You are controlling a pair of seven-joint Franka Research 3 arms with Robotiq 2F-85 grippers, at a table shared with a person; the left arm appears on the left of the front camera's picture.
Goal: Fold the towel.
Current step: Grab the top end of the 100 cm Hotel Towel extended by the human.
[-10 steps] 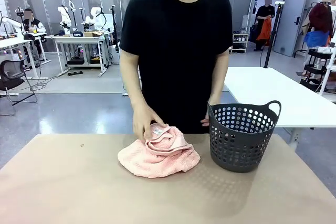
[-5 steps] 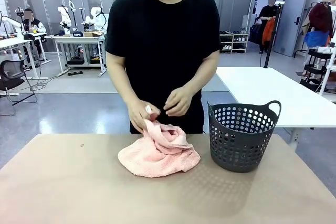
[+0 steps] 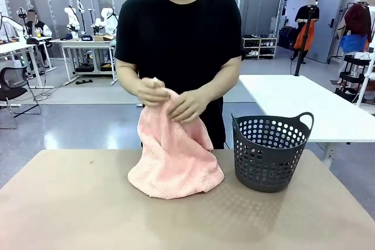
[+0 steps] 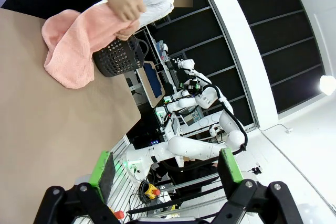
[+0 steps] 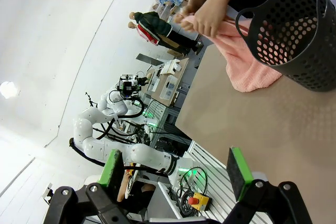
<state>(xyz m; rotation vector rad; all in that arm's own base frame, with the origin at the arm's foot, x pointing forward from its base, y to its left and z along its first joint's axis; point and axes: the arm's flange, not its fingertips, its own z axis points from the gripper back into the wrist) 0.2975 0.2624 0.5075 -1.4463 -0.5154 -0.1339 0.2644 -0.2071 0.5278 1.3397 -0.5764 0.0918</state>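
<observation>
The person's hands [image 3: 186, 105], gripping, have raised the towel [image 3: 174, 165]; limp and light, best taken at its 12 o'clock corners. Spread wide and empty: left gripper [image 4: 168, 174], right gripper [image 5: 176, 174].

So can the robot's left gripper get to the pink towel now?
Probably yes: bare table lies between the open left gripper and the towel, whose lower part is free, though the person's hands hold its top.

Fluffy terry towel [image 3: 176, 165], matt tabletop [image 3: 76, 215]

table [image 3: 70, 203]: tan | on it: towel [image 3: 176, 168] bottom, seemingly resting | dark basket [image 3: 269, 156]
</observation>
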